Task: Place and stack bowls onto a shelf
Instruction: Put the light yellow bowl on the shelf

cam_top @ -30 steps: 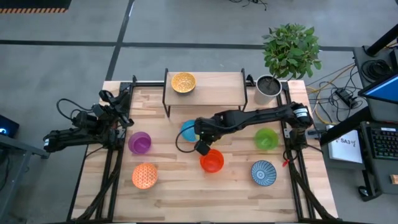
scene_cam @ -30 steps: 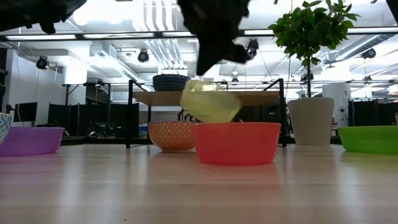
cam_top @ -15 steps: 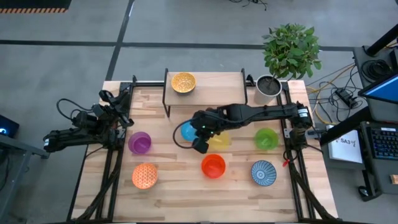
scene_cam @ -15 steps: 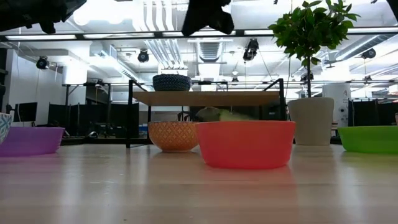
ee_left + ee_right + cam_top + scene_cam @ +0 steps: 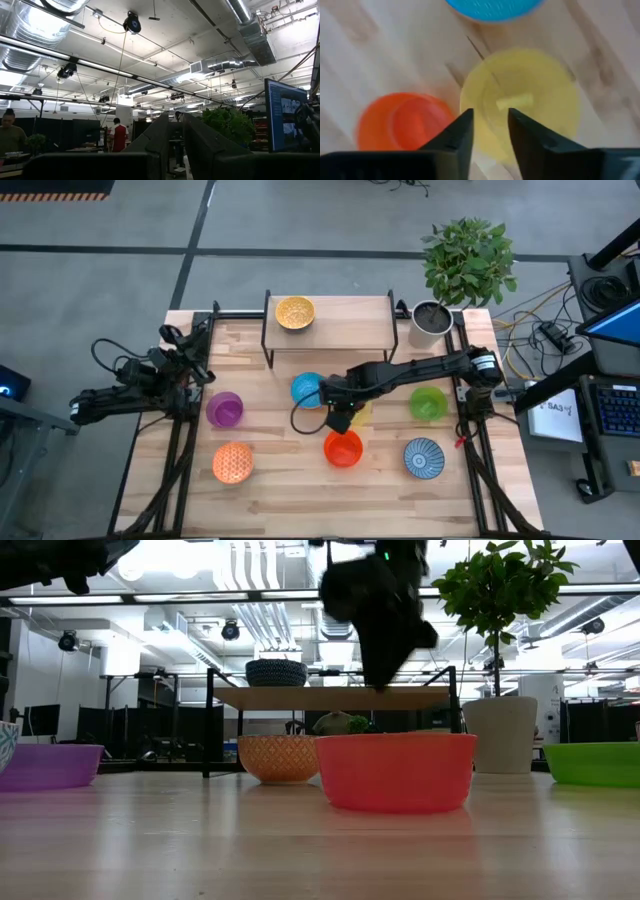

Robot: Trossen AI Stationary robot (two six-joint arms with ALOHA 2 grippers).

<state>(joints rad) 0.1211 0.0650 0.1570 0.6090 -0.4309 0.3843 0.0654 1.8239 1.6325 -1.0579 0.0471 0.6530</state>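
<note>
right end effector over the middle of the light butcher-block tabletop, hanging above the small round yellow bowl and touching nothing. in the right wrist view, two dark fingers parted with a narrow gap, nothing between them, yellow bowl directly beyond the tips, sitting flat on the wood. small round red-orange bowl just beside the yellow one on the near side, small round blue bowl just beside it on the far-left side; both seen past the fingers too, red-orange and blue. in the low view, right end effector well above the red-orange bowl, the yellow one only peeking out behind it.

low rectangular light-wood shelf with thin black legs at the far edge of the tabletop, carrying one patterned gold bowl at its left end. round green bowl to the right near the arm's base, blue-white striped bowl at the near right, round purple bowl at the left, patterned orange bowl at the near left, all on the tabletop, well apart from the shelf.

left end effector parked at the left edge of the tabletop, lifted and pointing off into the room; cannot tell whether its fingers are parted or together.
</note>
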